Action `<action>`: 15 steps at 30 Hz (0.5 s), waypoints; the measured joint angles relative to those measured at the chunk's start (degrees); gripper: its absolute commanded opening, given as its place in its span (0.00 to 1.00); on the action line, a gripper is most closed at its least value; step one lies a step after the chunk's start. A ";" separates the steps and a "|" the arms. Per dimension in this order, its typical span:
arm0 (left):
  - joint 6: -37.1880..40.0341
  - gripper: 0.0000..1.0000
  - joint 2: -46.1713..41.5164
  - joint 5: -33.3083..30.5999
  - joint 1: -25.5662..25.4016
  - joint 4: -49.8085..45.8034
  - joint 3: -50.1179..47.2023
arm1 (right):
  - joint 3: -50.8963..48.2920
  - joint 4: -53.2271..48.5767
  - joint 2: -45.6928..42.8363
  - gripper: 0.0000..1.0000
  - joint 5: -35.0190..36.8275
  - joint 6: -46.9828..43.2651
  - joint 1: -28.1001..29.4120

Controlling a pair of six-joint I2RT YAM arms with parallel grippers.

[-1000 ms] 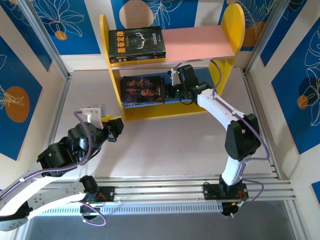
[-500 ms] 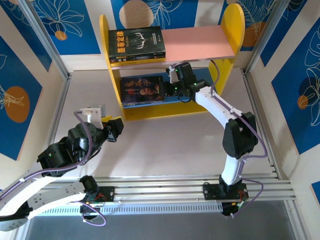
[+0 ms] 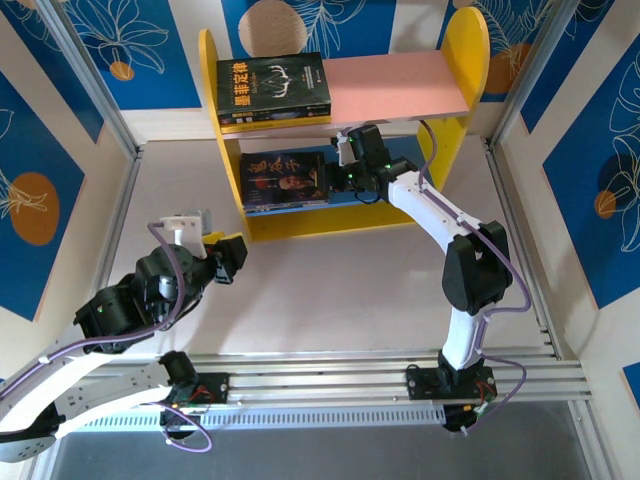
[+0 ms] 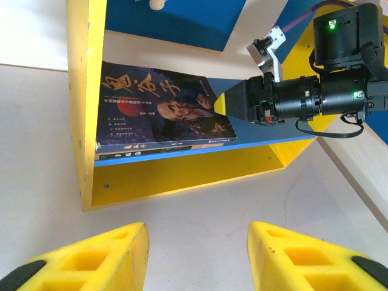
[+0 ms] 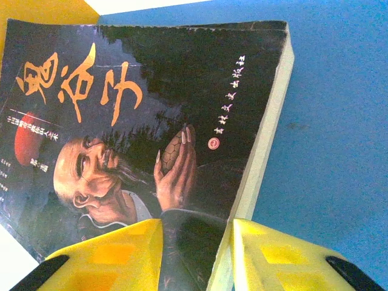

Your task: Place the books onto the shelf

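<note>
Blue board (image 5: 339,121), right tool (image 5: 197,242) astride dark book (image 5: 151,91)

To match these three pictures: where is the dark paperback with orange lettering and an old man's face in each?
Top external: dark old-man paperback, upper centre, on the blue lower board.
Left wrist: paperback, upper left.
Right wrist: paperback, upper left, close up.
Shared landmark: that blue board under it.
</note>
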 measured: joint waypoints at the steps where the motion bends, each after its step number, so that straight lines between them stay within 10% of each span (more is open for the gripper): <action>1: 0.00 0.47 0.00 0.00 0.00 0.00 0.00 | 0.04 -0.04 0.02 0.35 0.00 0.00 0.00; 15: 0.00 0.48 -0.02 0.00 0.00 0.00 0.00 | 0.68 -0.26 0.68 0.35 0.02 0.04 0.00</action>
